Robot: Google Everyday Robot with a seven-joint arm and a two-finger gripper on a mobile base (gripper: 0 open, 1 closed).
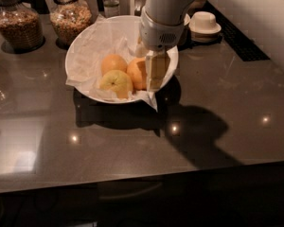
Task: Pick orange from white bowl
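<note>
Reaching step: gripper (157, 71) at the orange (136, 73), 4 o'clock in white bowl (75, 51); jaws part open; next, straddle and close.

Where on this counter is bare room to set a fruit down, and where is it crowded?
Bare: the counter in front of the white bowl, and right of it. Crowded: inside the bowl, where the gripper hangs beside the orange, and behind, by the jars.
</note>
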